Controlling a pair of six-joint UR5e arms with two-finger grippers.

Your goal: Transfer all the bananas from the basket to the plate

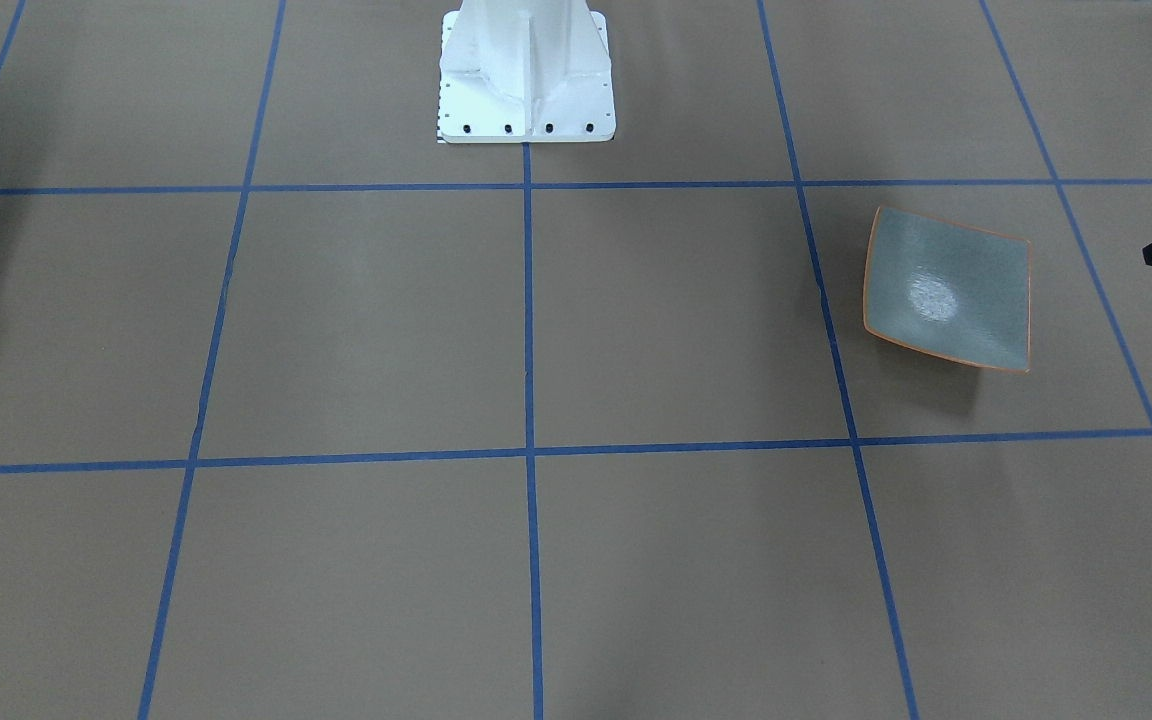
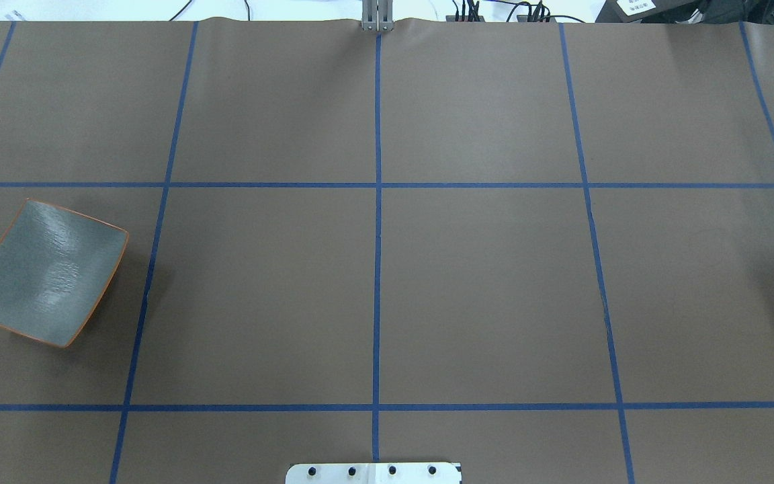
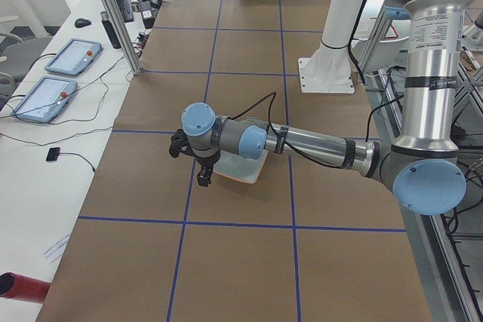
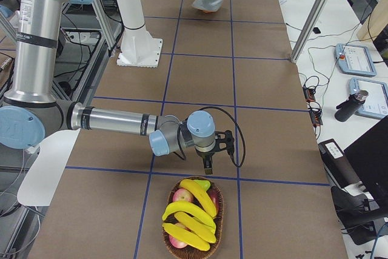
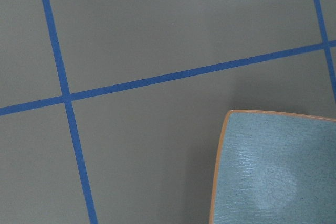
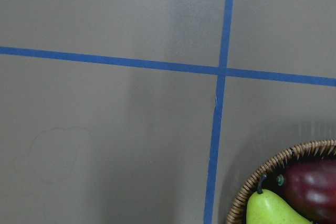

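**Brown-papered table, task at its start: no banana lifted yet**

My right gripper [image 4: 205, 163] hangs low over the table [image 2: 481, 282], just short of the near end of the wicker basket [image 4: 219, 210]. Only the side view shows it, and its jaws stand apart. Its wrist camera looks down on blue tape lines [image 6: 216, 129]. One corner of that view catches the basket rim, a green pear [image 6: 268, 209] and a dark red fruit [image 6: 315, 187].

The four bananas [image 4: 189, 211] lie piled on top of the other fruit in the basket, none of them held. My left gripper [image 3: 201, 176] hovers just beside one edge of the plate [image 2: 44, 272], and its jaws are open too. The plate sits bare at the table's left end, well apart from the basket.

I judge this to be the first step, the approach to the first banana. Next I would bring the right gripper over the basket with its jaws parted. It should then descend on the topmost banana across its middle, clear of the pear. With the plate so far off, a hand-over to the left arm looks likely.
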